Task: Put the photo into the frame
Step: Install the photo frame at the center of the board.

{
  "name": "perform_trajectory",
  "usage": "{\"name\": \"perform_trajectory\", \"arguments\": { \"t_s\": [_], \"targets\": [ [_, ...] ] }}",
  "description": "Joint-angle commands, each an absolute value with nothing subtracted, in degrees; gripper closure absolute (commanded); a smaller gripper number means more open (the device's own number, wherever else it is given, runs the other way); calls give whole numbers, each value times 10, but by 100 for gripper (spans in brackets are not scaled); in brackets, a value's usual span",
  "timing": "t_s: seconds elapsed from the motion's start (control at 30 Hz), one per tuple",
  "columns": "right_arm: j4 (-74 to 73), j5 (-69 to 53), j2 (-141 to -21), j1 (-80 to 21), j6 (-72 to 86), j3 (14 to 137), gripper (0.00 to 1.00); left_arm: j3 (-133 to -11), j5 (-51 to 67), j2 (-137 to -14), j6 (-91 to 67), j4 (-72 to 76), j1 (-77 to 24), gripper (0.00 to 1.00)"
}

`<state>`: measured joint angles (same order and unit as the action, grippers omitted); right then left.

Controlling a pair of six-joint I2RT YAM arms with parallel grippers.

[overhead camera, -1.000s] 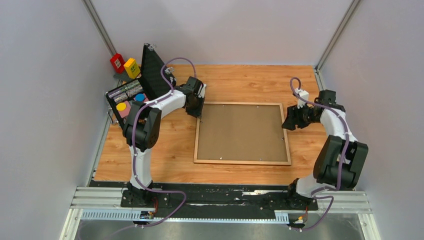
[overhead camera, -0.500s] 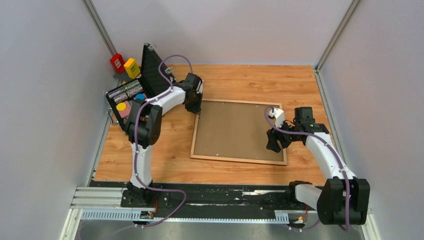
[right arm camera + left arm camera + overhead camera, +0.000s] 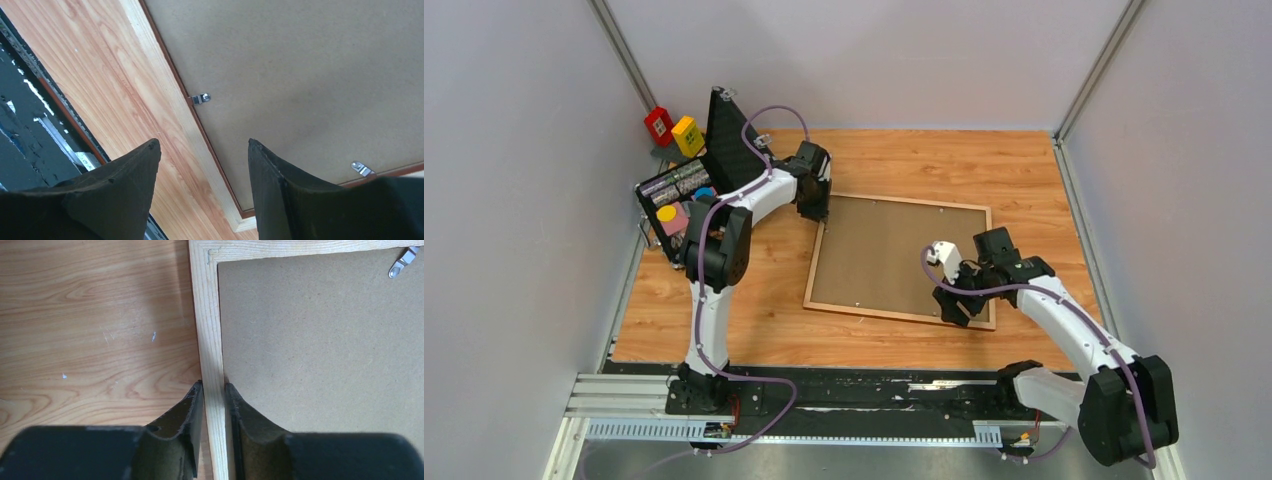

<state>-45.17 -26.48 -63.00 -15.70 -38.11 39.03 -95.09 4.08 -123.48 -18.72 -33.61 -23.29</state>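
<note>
Left fingers [image 3: 186, 420] pinch the frame [image 3: 207, 315] rail

Plain grey walls [image 3: 874, 60], wood-grain tabletop [image 3: 924, 155] (light orange-brown), aluminium rail [image 3: 624, 395] along near edge

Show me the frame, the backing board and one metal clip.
frame [image 3: 205, 315], left wrist view, pale wooden rail.
backing board [image 3: 320, 350], left wrist view, bare brown middle.
metal clip [image 3: 201, 98], right wrist view, its tab.

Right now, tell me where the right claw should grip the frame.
Probably the frame's near rail beside the near-right corner, from above, right claw straddling it clear of the metal clip. The frame lies flat, back up, so only its thin rail offers two faces.
</note>
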Motion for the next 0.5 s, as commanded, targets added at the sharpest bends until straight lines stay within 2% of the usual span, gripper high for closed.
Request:
{"name": "perform_trajectory", "arguments": {
  "t_s": [0.0, 0.1, 0.27, 0.47],
  "targets": [
    [-435, -240, -627, -196, -355, 388, 36, -943, 48, -1217, -173, -319, -230, 64],
    [-425, -221, -631, -231, -340, 388, 36, -938, 46, -1201, -165, -318, -230, 46],
    [-405, -166, -653, -291, -322, 391, 37, -929, 29, -1160, -138, -323, -230, 25],
    [-375, -97, -697, -347, -309, 393, 42, -903, 43, -1099, -86, -330, -230, 14]
  ]
}}
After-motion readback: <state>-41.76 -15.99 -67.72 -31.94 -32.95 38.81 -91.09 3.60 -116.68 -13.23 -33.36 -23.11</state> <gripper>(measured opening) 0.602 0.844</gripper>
